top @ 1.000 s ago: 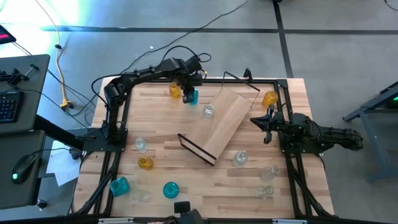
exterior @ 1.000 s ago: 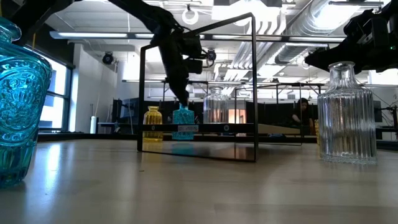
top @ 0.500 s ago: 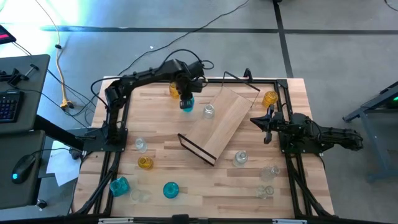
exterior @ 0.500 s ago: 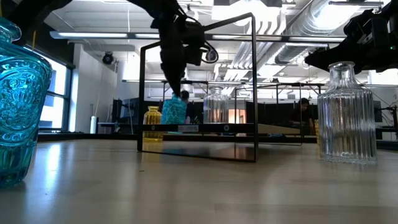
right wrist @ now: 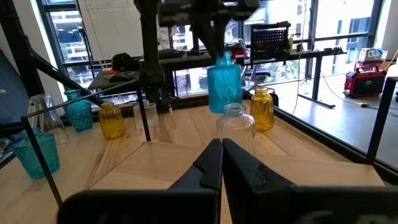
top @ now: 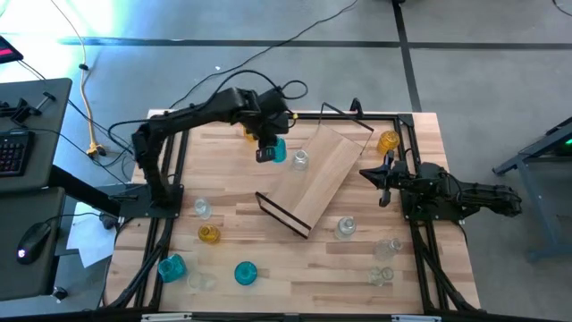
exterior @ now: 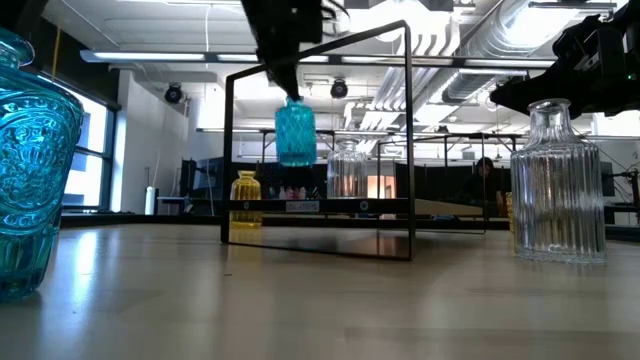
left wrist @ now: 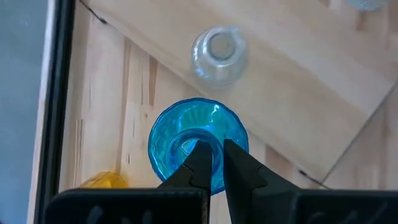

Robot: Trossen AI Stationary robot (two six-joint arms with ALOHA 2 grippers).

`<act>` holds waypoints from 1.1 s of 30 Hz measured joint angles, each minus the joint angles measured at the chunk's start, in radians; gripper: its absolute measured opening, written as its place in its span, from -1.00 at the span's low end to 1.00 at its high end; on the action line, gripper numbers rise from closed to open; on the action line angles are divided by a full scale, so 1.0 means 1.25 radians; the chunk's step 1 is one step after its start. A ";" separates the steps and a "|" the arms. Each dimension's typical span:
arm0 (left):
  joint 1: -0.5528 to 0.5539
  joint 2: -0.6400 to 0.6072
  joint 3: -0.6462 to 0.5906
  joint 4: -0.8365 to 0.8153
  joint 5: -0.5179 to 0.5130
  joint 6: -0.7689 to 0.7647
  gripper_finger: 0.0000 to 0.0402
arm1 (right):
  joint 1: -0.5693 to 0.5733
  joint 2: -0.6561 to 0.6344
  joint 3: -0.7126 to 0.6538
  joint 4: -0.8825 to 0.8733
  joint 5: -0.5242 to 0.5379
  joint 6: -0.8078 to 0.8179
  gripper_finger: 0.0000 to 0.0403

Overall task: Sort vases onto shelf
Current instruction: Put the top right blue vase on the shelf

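A teal-blue vase (exterior: 295, 131) hangs in the air above the worktop (top: 241, 201), pinched at its rim by the left end effector (left wrist: 212, 163), whose fingers are nearly closed on the glass. In the high view this vase (top: 275, 150) sits just off the shelf's long edge, close to a clear vase (top: 299, 160) that stands at that edge of the board. The low view shows its base well clear of the surface, level with the upper half of the shelf's black wire frame (exterior: 317, 150).

The shelf (top: 318, 174) lies diagonally across the middle of the worktop, a light-wood board with wire frames at both ends. An amber vase (top: 251, 131) stands behind the left arm near the far rail, and another amber vase (top: 388, 141) sits near the far right corner.

Closer to the near edge, two clear vases (top: 203, 208), an amber one (top: 209, 234) and two teal ones (top: 172, 266) (top: 244, 273) are scattered on the left half. Three clear vases (top: 345, 228) (top: 387, 247) (top: 381, 275) stand on the right half.

The right end effector (right wrist: 220, 163) waits at the right rail with its fingers pressed together, holding nothing, pointed toward the shelf.
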 joint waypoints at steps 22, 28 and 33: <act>-0.112 -0.066 -0.140 0.077 0.000 -0.138 -0.96 | 0.000 0.000 0.000 0.000 0.000 0.000 -1.00; -0.123 -0.066 -0.174 0.135 0.021 -0.167 -0.96 | 0.000 0.000 0.000 0.000 0.000 0.000 -1.00; -0.135 -0.066 -0.213 0.177 0.057 -0.188 -0.96 | 0.000 0.000 0.000 0.000 0.000 0.000 -1.00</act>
